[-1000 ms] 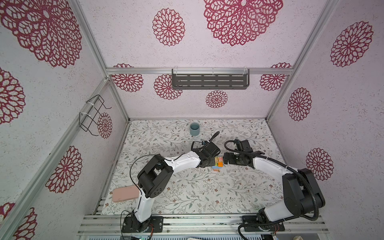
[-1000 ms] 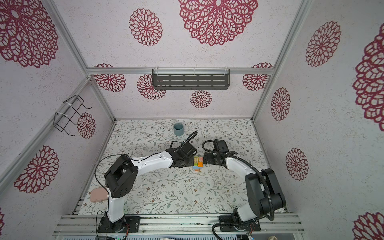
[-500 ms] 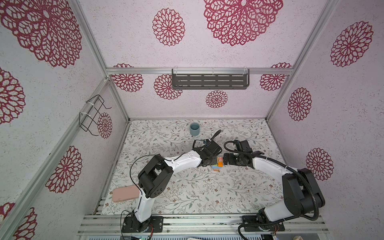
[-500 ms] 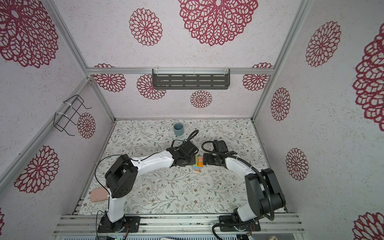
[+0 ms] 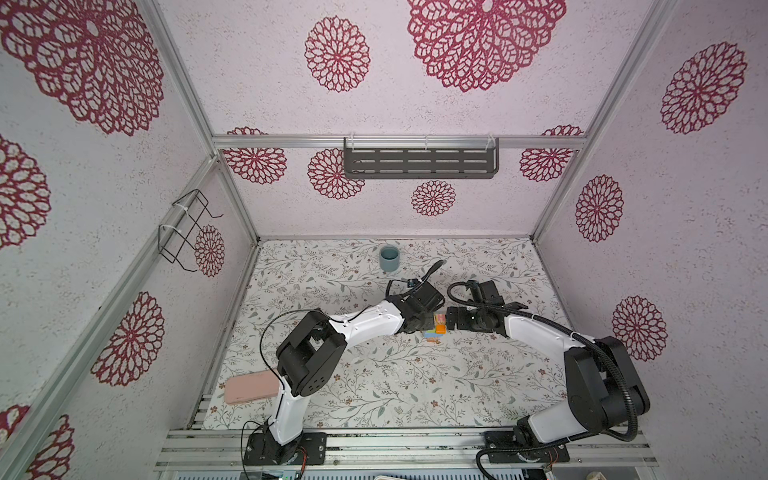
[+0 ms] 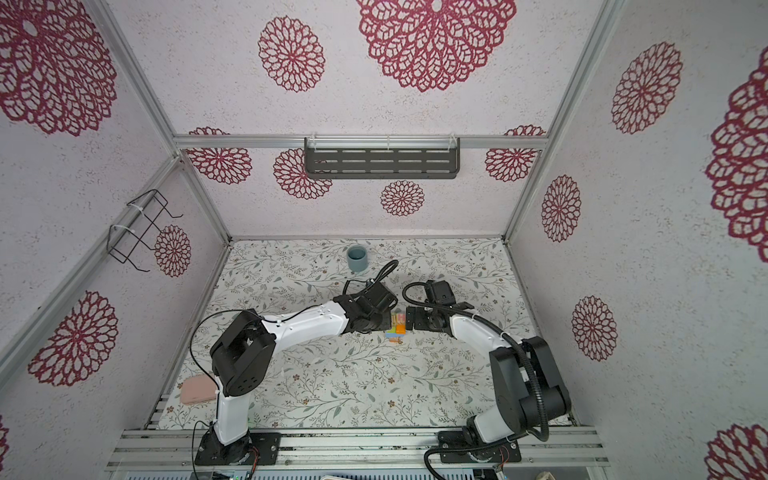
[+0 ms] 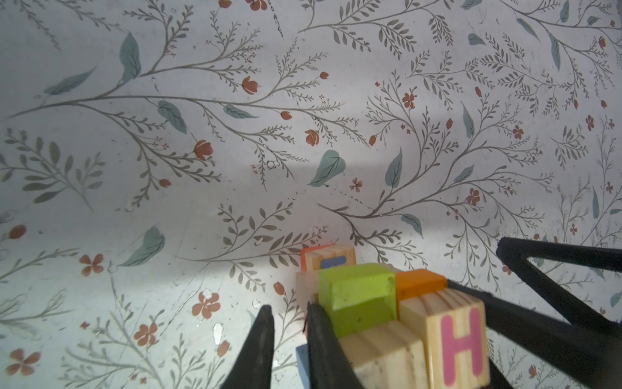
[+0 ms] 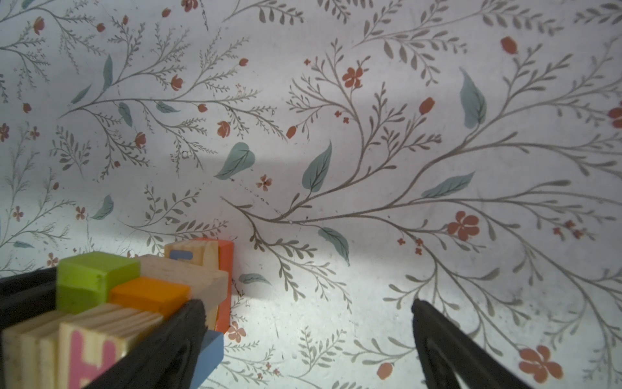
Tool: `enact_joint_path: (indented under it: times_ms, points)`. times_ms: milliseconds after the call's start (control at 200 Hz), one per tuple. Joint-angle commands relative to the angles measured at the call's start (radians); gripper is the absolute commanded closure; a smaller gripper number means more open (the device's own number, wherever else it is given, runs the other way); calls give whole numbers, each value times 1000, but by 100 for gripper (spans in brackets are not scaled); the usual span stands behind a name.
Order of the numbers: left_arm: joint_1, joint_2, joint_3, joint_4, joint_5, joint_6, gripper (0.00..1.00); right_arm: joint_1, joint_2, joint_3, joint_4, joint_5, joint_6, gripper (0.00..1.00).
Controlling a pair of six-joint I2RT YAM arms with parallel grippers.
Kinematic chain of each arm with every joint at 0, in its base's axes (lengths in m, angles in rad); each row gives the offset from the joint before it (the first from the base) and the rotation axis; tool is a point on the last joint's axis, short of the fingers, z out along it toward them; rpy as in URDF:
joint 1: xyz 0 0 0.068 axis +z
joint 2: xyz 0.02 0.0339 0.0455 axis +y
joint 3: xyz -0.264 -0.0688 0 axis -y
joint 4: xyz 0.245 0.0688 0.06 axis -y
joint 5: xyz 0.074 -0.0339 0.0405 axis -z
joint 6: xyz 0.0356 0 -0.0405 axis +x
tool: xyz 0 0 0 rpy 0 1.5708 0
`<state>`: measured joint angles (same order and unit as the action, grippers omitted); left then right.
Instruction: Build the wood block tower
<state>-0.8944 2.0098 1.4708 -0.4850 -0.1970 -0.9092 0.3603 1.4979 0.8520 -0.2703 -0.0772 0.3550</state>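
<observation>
Wooden tower (image 5: 437,329) unmoved | left fingers (image 7: 259,343) closed, empty | right fingers (image 8: 175,336) wide, empty

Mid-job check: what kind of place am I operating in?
Most likely a staged robot test booth, not a real room: aluminium frame posts hold flower-patterned wall panels, two robot arms are bolted to a front rail, and a grey shelf hangs on the back wall.

Tower (image 5: 437,328) between left end effector (image 7: 289,309) and right end effector (image 8: 307,303) — cup (image 5: 389,257) behind, case (image 5: 250,387) front-left.
</observation>
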Motion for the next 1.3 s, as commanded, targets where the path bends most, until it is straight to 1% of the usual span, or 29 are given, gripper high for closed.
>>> enact_joint_path:
  times_ms: [0, 160, 170, 190, 400, 540, 640, 705, 811, 871, 1006, 1146, 1166, 1191, 1291]
  points:
    - [-3, -13, -2, -3, -25, -7, 78, 9, 2, 48, -31, 37, -14, 1]
    - [16, -36, -29, -4, -36, -2, 77, 8, -14, 66, -70, 84, -15, 1]
    - [17, -64, -30, -4, -36, -3, 77, 8, -15, 67, -71, 85, -16, 1]
    - [20, -77, -33, -6, -38, -2, 77, 8, -16, 68, -76, 88, -15, 1]
    - [36, -116, -53, -16, -52, 6, 76, 6, -16, 87, -126, 131, -17, 1]
    - [46, -166, -78, -30, -87, 19, 71, 5, -65, 82, -147, 180, -21, 1]
    - [59, -232, -114, -39, -119, 34, 62, 6, -122, 90, -177, 235, -24, 1]
    - [67, -286, -146, -42, -142, 52, 54, 6, -146, 113, -209, 244, -34, 1]
    - [85, -379, -204, -58, -188, 73, 44, 5, -165, 162, -257, 216, -40, 1]
    - [100, -437, -246, -59, -203, 78, 36, 10, -168, 191, -276, 197, -42, 1]
    - [137, -577, -349, -72, -238, 81, 22, 31, -137, 269, -317, 169, -42, 10]
    - [178, -750, -460, -96, -277, 82, 5, 91, -59, 383, -353, 181, -31, 13]
    - [184, -776, -475, -101, -282, 83, 1, 103, -45, 398, -355, 183, -29, 14]
    - [194, -805, -493, -105, -286, 88, 2, 116, -25, 423, -358, 185, -24, 14]
    - [248, -899, -563, -120, -286, 103, 3, 163, 56, 516, -359, 192, -13, 14]
